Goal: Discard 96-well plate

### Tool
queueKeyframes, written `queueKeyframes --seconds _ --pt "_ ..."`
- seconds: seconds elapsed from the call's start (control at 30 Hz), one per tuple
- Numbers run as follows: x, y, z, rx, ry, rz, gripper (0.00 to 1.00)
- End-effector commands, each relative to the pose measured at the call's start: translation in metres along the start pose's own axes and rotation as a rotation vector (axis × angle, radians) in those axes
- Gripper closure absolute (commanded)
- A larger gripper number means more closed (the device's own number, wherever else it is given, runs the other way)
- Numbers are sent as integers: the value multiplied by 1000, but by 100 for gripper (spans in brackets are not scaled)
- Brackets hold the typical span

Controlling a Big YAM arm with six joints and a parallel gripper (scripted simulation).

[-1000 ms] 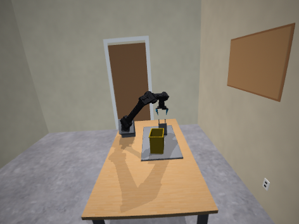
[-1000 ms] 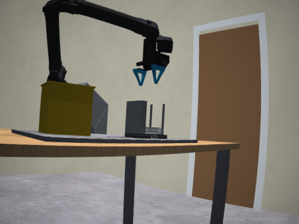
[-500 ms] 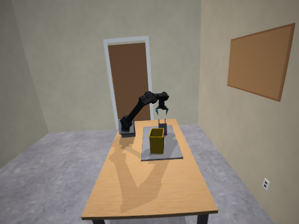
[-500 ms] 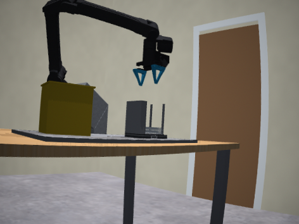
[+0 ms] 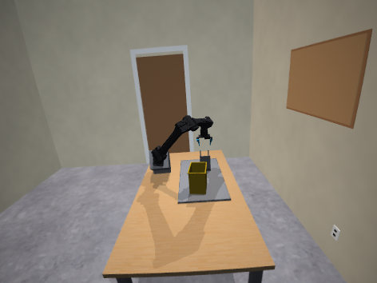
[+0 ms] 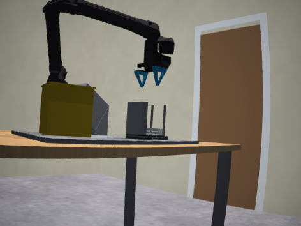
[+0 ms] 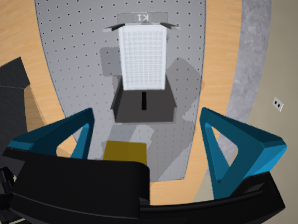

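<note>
Upper plate [image 7: 141, 56] sits racked below the arm's wide-open, downward-pointing fingers [image 6: 141, 78].

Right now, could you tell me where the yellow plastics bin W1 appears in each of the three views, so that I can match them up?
Top: bin W1 stands at mid-frame on the grey mat, just in front of the rack K1.
Exterior: it is at the left, left of the rack.
Wrist: only a yellow patch shows at lower centre, above the gripper's black body.
Shared landmark: the grey mat under both.
</note>
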State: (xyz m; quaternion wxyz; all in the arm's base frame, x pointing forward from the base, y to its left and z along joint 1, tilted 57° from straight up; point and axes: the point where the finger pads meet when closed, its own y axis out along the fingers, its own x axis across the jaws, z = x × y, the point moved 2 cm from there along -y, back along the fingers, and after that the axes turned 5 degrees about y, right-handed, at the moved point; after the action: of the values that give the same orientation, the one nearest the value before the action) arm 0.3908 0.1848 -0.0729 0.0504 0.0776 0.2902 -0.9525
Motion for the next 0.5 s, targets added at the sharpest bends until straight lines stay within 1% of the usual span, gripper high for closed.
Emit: queueKeyframes --seconds 0.0,0.47 --pt "2 16 1 8 -14 -15 0" --pt "3 40 1 9 -14 -16 0"
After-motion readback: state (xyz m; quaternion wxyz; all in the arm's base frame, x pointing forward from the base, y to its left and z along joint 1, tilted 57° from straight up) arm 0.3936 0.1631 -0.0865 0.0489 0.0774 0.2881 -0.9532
